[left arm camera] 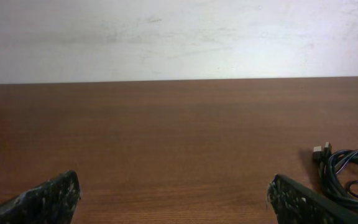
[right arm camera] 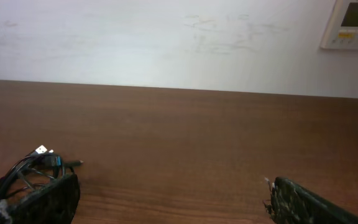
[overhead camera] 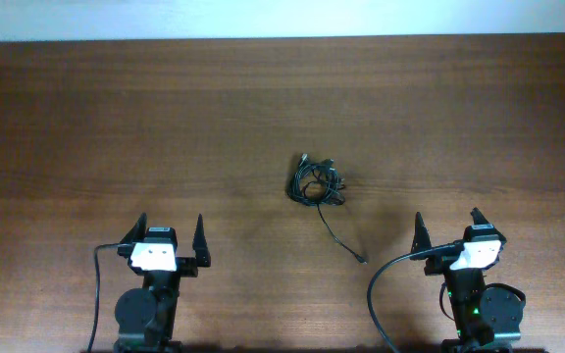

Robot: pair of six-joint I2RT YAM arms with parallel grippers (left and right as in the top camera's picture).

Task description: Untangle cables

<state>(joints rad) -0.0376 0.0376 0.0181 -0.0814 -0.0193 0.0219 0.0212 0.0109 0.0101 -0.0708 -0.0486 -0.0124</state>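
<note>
Left gripper [overhead camera: 172, 230] and right gripper [overhead camera: 447, 226] are parked at the near edge, jaws spread, nothing held. Cables [overhead camera: 317, 183] are seen mid table [overhead camera: 116, 108] as one knotted clump, one tail trailing. Untangling judged not started.

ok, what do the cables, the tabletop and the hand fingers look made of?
Cables: thin black cords, likely rubber or PVC jacket, slight sheen; one plug tip looks metallic.
Table: dark brown wood or wood-look laminate, visible grain, satin finish.
Left hand fingers: black, rough speckled surface, probably a textured grip pad; exact material unclear.
</note>
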